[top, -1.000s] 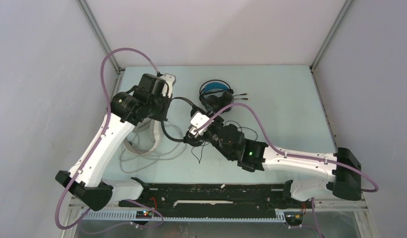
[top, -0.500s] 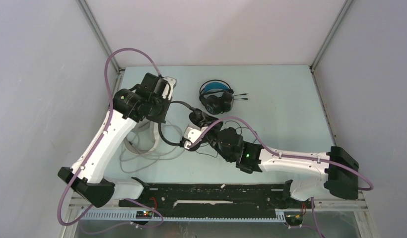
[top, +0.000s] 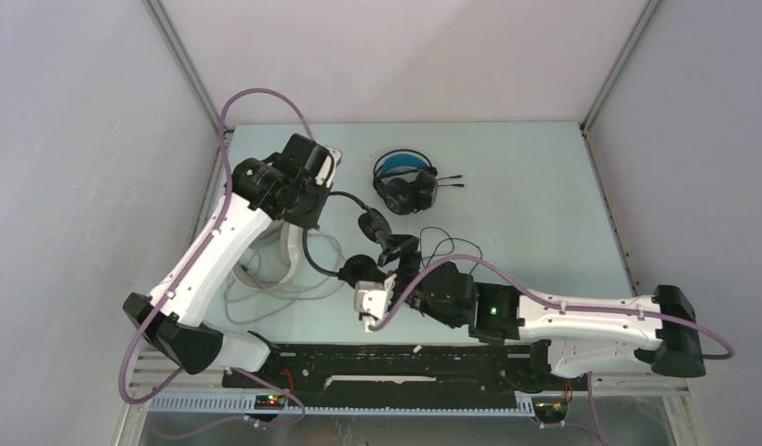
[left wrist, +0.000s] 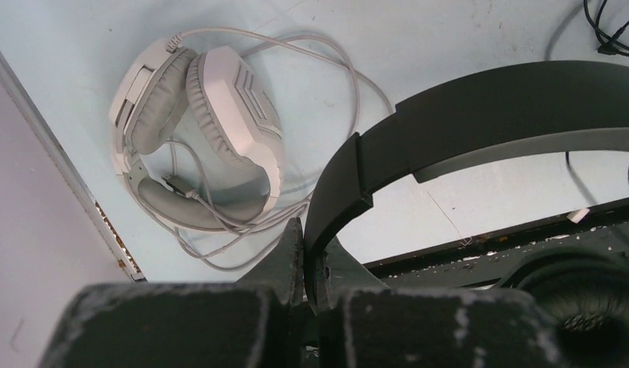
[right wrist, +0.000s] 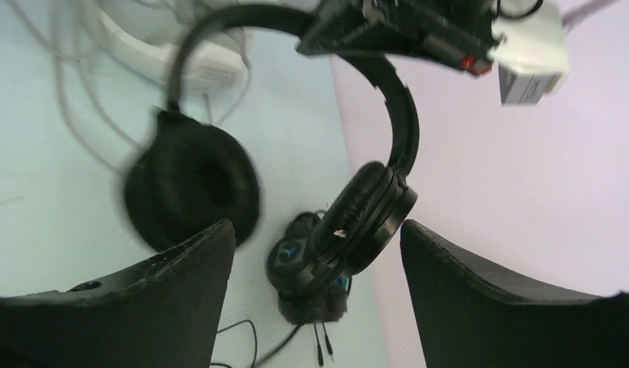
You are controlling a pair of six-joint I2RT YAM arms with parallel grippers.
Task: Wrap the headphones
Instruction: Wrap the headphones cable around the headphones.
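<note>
1. The left gripper [left wrist: 305, 239] is reaching out over the left side of the pale blue-green desk [top: 526, 204]. Its jaws are pressing together on the headband of the small all-black on-ear headphones [left wrist: 465, 115], pinching the band near its middle.
2. The all-black headphones are hanging from that pinch over the middle of the desk. The band is arching away from the left gripper, and the two round padded ear cups are dangling on the side nearer the right arm. One cup is blurring in the right wrist view, so whether it is brushing the desk is hard to say.
3. The right gripper [right wrist: 315, 230] is sitting high, just in front of the ear cups. Its jaws are spreading wide, one on each side of the view, and are gripping nothing.
4. The larger white over-ear headphones [left wrist: 196, 130] are lying on the desk beneath the left arm, with their pale cable [left wrist: 334, 69] sprawling around them in loose loops.
5. The black headphones with the blue headband [top: 405, 186] are resting toward the back of the desk, apart from both arms.
6. A thin black cable [top: 440, 243] is curling on the desk just beyond the right gripper.
</note>
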